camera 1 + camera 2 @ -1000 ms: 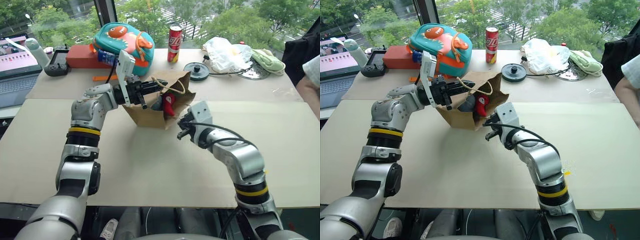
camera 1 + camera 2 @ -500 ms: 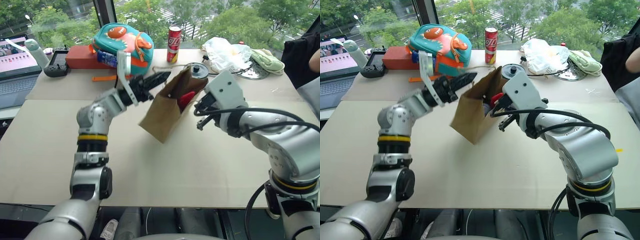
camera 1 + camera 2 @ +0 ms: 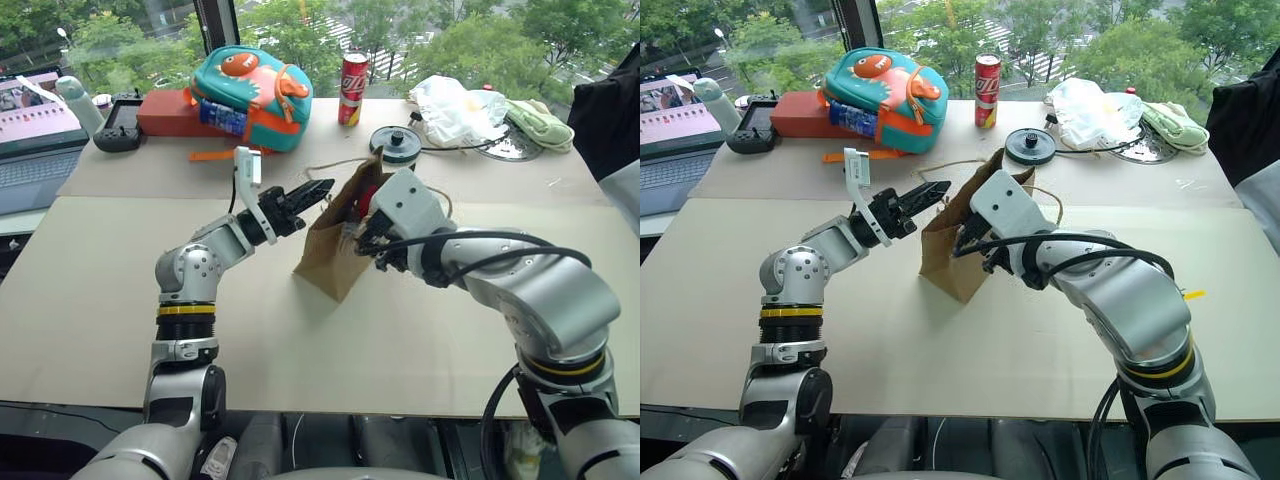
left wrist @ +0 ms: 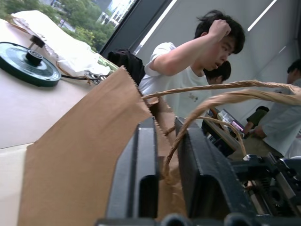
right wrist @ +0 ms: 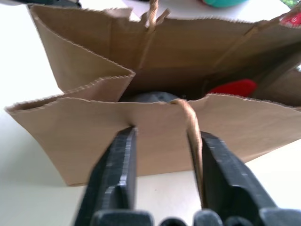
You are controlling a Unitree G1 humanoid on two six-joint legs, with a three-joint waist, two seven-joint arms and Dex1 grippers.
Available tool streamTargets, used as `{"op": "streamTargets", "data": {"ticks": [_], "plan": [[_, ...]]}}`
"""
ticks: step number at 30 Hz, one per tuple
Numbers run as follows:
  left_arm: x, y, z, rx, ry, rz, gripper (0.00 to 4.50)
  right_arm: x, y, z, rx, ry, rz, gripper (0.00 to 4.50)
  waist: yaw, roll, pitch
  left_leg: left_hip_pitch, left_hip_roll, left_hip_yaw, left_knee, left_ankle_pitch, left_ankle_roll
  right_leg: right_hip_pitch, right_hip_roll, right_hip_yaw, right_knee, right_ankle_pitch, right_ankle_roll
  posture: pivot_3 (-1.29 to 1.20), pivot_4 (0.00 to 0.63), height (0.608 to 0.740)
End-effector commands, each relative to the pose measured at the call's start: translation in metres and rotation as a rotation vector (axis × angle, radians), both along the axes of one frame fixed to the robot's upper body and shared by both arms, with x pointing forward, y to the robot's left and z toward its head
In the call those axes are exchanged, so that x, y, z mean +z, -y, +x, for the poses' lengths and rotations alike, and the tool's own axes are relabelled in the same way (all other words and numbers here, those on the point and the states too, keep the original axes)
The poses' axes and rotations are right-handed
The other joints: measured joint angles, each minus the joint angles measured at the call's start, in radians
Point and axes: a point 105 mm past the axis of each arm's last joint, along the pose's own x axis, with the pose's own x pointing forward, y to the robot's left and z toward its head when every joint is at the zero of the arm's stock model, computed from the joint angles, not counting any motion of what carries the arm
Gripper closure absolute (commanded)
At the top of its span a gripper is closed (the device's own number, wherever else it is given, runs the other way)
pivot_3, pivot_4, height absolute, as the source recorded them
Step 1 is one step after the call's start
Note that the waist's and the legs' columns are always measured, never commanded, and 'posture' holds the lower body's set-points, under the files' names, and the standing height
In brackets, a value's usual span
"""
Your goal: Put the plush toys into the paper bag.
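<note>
The paper bag [image 3: 335, 255] is plain brown, a red plush toy [image 5: 233, 87] inside; far off sit a teal-and-orange backpack [image 3: 250, 85] and red can [image 3: 352, 75].

Brown kraft paper bag [image 3: 335, 250] upright on the table [image 3: 300, 330], mouth open, twisted cord handles splayed, red chili toy [image 5: 233, 87] and grey fuzzy ball [image 5: 153, 97] down inside, chili's red showing at the rim

I see grey toy [image 5: 149, 97] mostly hidden behind paper bag [image 5: 141, 136] wall; red chili [image 5: 233, 87] half hidden; right gripper [image 3: 975, 252] fingertips blocked by own wrist.
</note>
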Motion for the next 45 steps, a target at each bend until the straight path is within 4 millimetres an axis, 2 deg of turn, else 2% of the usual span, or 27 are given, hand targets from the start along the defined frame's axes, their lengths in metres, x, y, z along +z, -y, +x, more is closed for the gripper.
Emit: {"op": "streamTargets", "data": {"ticks": [1, 4, 5, 7, 8, 11, 15, 19, 22, 25, 29, 32, 36, 38, 40, 43, 45], "plan": [[0.029, 0.003, -0.011, -0.050, 0.075, -0.037, 2.23, 0.027, 0.010, 0.002, -0.017, 0.097, 0.039, 0.97, 0.000, 0.000, 0.000, 0.000, 0.000, 0.000, 0.000, 0.000, 0.000, 0.000, 0.000, 0.000, 0.000, 0.000, 0.000, 0.00, 0.150, 0.739], [0.036, 0.002, -0.015, -0.072, 0.080, -0.036, 1.17, 0.035, 0.018, 0.001, -0.022, 0.114, 0.041, 0.00, 0.000, 0.000, 0.000, 0.000, 0.000, 0.000, 0.000, 0.000, 0.000, 0.000, 0.000, 0.000, -0.001, 0.000, 0.000, 0.00, 0.150, 0.739], [0.039, 0.001, -0.016, -0.083, 0.084, -0.032, 0.93, 0.041, 0.019, -0.001, -0.009, 0.127, 0.051, 0.00, 0.000, 0.000, 0.000, 0.000, 0.000, 0.000, 0.000, 0.000, 0.000, 0.000, 0.000, 0.000, -0.001, 0.000, 0.000, 0.00, 0.150, 0.739], [0.043, -0.003, -0.018, -0.097, 0.089, -0.025, 0.16, 0.052, 0.020, -0.005, 0.020, 0.144, 0.077, 0.00, -0.003, 0.000, 0.000, 0.000, 0.000, 0.000, 0.000, 0.000, 0.000, 0.000, 0.000, 0.000, -0.001, 0.000, 0.000, 0.00, 0.150, 0.739], [0.044, -0.004, -0.019, -0.101, 0.093, -0.018, 0.04, 0.056, 0.019, -0.007, 0.034, 0.151, 0.089, 0.00, -0.004, 0.000, 0.000, 0.000, 0.000, 0.000, -0.001, 0.000, 0.000, 0.000, 0.000, 0.000, -0.001, 0.000, 0.000, 0.00, 0.150, 0.739], [0.047, -0.015, -0.021, -0.102, 0.105, 0.020, 0.04, 0.082, 0.010, -0.019, 0.140, 0.214, 0.191, 0.00, -0.005, 0.000, 0.000, 0.001, 0.000, 0.000, -0.001, 0.000, 0.000, 0.000, 0.001, 0.000, -0.001, 0.000, 0.000, 0.00, 0.150, 0.739], [0.049, -0.031, -0.021, -0.087, 0.105, 0.035, 0.04, 0.099, 0.009, -0.027, 0.195, 0.245, 0.306, 0.00, -0.002, 0.000, 0.000, 0.001, 0.001, 0.000, -0.001, 0.000, 0.000, 0.000, 0.001, 0.000, 0.000, 0.000, 0.000, 0.00, 0.150, 0.739], [0.045, -0.045, -0.025, -0.075, 0.091, 0.057, 0.04, 0.103, 0.018, -0.032, 0.198, 0.227, 0.386, 0.00, 0.001, 0.000, 0.000, 0.001, 0.000, 0.000, -0.001, 0.000, 0.000, 0.000, 0.000, 0.000, -0.001, 0.000, 0.000, 0.00, 0.150, 0.739], [0.043, -0.057, -0.035, -0.113, 0.058, 0.047, 0.04, 0.105, 0.024, -0.044, 0.253, 0.207, 0.462, 0.00, 0.000, 0.000, 0.000, 0.001, 0.000, 0.000, -0.001, 0.000, 0.000, 0.000, 0.000, 0.000, -0.001, 0.000, 0.000, 0.00, 0.150, 0.739], [0.017, -0.071, -0.041, -0.086, 0.020, 0.136, 0.00, 0.096, 0.028, -0.061, 0.337, 0.174, 0.509, 0.64, -0.001, 0.000, 0.000, 0.001, 0.001, 0.000, -0.002, 0.000, 0.000, 0.000, 0.000, -0.001, -0.001, 0.000, 0.000, 0.00, 0.150, 0.739], [-0.005, -0.078, -0.043, -0.057, 0.001, 0.190, 0.00, 0.079, 0.025, -0.083, 0.475, 0.094, 0.545, 2.03, -0.001, 0.000, 0.000, 0.002, 0.001, 0.001, -0.004, 0.000, 0.000, 0.000, 0.000, 0.000, -0.001, 0.000, 0.000, 0.00, 0.150, 0.739], [-0.020, -0.074, -0.041, -0.028, 0.047, 0.272, 0.00, 0.043, 0.026, -0.089, 0.449, -0.049, 0.437, 3.09, 0.007, 0.000, 0.000, 0.002, 0.001, 0.001, -0.003, 0.000, -0.001, 0.001, 0.000, -0.001, -0.002, 0.000, 0.000, 0.00, 0.150, 0.739], [-0.025, -0.064, -0.042, -0.036, 0.132, 0.331, 0.00, 0.002, 0.025, -0.086, 0.373, -0.172, 0.287, 4.44, 0.004, 0.000, 0.000, 0.007, 0.001, 0.003, -0.003, 0.000, -0.001, 0.009, -0.001, 0.000, -0.007, 0.000, 0.000, 0.00, 0.150, 0.739], [-0.031, -0.062, -0.044, -0.046, 0.164, 0.377, 0.00, -0.017, 0.027, -0.075, 0.301, -0.196, 0.208, 4.47, 0.000, 0.000, 0.000, 0.008, 0.001, 0.003, -0.003, 0.000, -0.001, 0.010, 0.000, 0.000, -0.009, -0.001, 0.000, 0.00, 0.150, 0.739], [-0.034, -0.061, -0.044, -0.049, 0.175, 0.388, 0.00, -0.026, 0.027, -0.064, 0.258, -0.193, 0.187, 4.47, -0.005, 0.000, 0.000, 0.009, 0.001, 0.003, -0.003, 0.000, -0.001, 0.011, 0.000, 0.000, -0.010, -0.001, 0.002, 0.00, 0.150, 0.739], [-0.035, -0.059, -0.045, -0.065, 0.194, 0.398, 0.00, -0.029, 0.024, -0.049, 0.226, -0.157, 0.196, 4.47, -0.004, 0.000, 0.000, 0.008, 0.002, 0.003, -0.003, 0.000, -0.001, 0.010, 0.001, 0.001, -0.010, -0.003, 0.005, 0.00, 0.150, 0.739], [-0.036, -0.056, -0.045, -0.078, 0.202, 0.404, 0.00, -0.027, 0.024, -0.030, 0.169, -0.109, 0.197, 4.47, -0.004, 0.000, 0.000, 0.008, 0.002, 0.003, -0.003, 0.000, -0.001, 0.010, 0.001, 0.001, -0.010, -0.004, 0.006, 0.00, 0.150, 0.739]]}}
